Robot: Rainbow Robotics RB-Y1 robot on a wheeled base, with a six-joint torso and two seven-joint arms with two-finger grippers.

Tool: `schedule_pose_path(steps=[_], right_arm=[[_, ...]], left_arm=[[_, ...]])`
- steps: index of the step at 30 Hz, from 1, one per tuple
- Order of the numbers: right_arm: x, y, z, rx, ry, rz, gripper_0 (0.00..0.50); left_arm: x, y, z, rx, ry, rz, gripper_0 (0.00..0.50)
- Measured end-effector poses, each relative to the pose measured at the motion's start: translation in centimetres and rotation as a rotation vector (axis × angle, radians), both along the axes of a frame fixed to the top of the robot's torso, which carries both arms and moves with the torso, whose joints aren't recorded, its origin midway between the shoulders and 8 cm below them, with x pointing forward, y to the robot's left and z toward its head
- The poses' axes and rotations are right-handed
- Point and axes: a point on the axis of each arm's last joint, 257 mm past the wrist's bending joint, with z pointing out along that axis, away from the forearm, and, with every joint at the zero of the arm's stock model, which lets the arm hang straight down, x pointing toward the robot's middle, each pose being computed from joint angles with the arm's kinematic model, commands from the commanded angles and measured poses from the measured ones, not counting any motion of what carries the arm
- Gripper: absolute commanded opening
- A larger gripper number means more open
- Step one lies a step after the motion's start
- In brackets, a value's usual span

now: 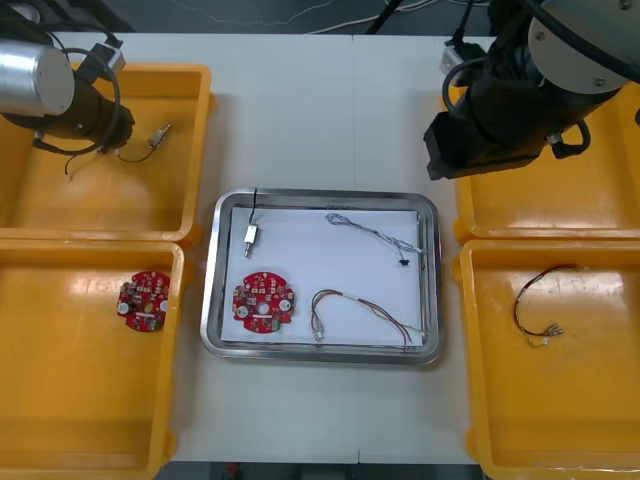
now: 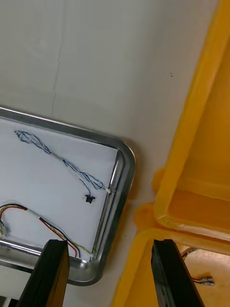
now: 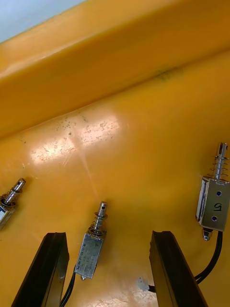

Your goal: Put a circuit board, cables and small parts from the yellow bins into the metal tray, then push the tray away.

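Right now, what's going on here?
The left hand, open, hangs in the far left bin over a small metal part. The right hand, open, hovers by a corner of the metal tray. The tray holds a circuit board, a blue and white cable, a red and yellow cable and a second small metal part.

My top cam sits above both arms, looking steeply down on the whole table (image 1: 330, 110) from fairly far back. My right wrist cam looks past my right gripper (image 2: 110, 244) from higher up: beyond the fingers is a corner of the metal tray (image 2: 125, 163) with the blue and white cable (image 2: 62, 160), which the top cam catches too. Left wrist cam looks past my left gripper (image 3: 109, 235), super close to a yellow bin (image 3: 143, 72) floor.
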Motion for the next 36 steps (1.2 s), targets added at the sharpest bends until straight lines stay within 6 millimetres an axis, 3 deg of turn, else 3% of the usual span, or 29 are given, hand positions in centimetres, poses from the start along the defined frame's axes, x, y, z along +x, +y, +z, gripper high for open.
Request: schedule_pose_path(steps=[16, 32, 35, 36], right_arm=[[0.0, -8.3, 1.1, 0.070, -0.034, -0.187, 0.500], [-2.4, -16.1, -0.7, 0.102, -0.012, -0.360, 0.500], [-2.8, -17.0, -1.1, 0.118, -0.004, -0.385, 0.500], [-2.9, -17.2, -1.3, 0.121, -0.002, -0.392, 0.500]], left_arm=[[0.6, 2.7, -2.0, -0.007, -0.019, 0.055, 0.500], [0.4, 3.1, -2.7, -0.006, -0.002, 0.063, 0.500], [0.4, 3.1, -2.8, -0.007, -0.001, 0.063, 0.465], [0.4, 3.1, -2.8, -0.007, -0.001, 0.063, 0.426]])
